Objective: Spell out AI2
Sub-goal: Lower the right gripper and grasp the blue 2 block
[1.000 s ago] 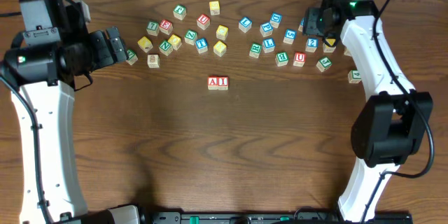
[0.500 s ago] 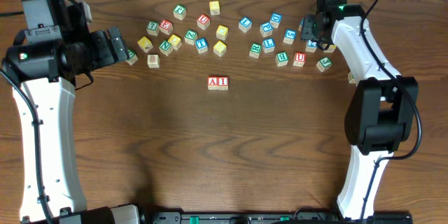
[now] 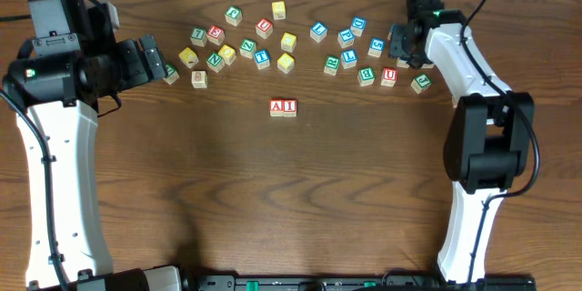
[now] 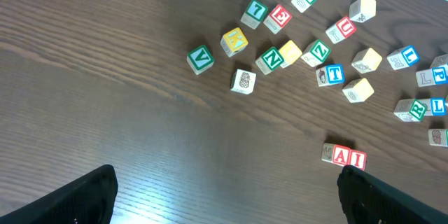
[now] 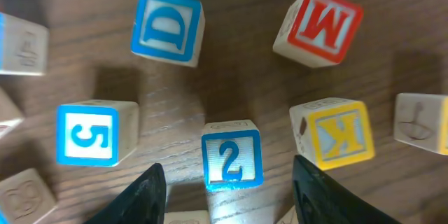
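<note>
My right end effector (image 5: 231, 190), half open and empty, is coming down over the blue "2" cube (image 5: 232, 155) near the tabletop's far right corner — grasping it is the step in hand. Next it should close squarely on the cube, then set it just right of the touching "A" cube (image 3: 276, 107) and "I" cube (image 3: 289, 107) at mid-tabletop.

Right tool (image 5: 228, 164) still above the "2" cube (image 5: 231, 155), its fingers (image 5: 136, 197) parted and clear of the cube's faces, each still in the air above the tabletop (image 5: 238, 77). Obstacles close by: the "5" cube (image 5: 94, 133) outside one finger, the yellow "K" cube (image 5: 332, 133) outside the other, the "D" cube (image 5: 166, 28) and "M" cube (image 5: 318, 26) farther ahead. Overhead, the touching "A" cube (image 3: 276, 107) and "I" cube (image 3: 289, 107) have open wood all round; scattered cubes (image 3: 288, 42) crowd the far side only.
</note>
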Robot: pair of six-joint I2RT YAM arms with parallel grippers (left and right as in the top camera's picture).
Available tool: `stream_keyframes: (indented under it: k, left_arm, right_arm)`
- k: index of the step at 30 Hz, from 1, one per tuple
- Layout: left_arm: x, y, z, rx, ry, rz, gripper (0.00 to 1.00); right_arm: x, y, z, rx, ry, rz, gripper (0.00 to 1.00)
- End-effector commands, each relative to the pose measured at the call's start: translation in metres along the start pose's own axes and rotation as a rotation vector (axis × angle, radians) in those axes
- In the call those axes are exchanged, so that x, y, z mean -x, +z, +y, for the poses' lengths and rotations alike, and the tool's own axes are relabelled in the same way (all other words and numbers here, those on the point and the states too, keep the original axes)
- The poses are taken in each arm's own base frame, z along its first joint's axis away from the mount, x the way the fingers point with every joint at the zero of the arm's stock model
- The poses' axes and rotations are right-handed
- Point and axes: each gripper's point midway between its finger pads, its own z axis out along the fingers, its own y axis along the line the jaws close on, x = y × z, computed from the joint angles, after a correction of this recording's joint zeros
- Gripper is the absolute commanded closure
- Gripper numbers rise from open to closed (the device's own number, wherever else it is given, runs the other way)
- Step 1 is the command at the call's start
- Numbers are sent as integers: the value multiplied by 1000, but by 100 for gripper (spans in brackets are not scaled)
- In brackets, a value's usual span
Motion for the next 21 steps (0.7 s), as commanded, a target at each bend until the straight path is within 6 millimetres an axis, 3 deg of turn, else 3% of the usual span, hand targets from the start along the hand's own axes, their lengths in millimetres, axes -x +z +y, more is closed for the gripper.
stream_keyframes:
  k: [1, 14, 21]
  left_arm:
    - [2, 2, 1, 3, -3, 0, 1]
    - [2, 2, 1, 3, -3, 0, 1]
    - [2, 2, 1, 3, -3, 0, 1]
  right_arm:
    - [-4, 14, -8, -27, 25, 20, 48]
    - [-8, 32, -10, -29, 18, 34, 55]
    - [-8, 35, -10, -29, 19, 33, 64]
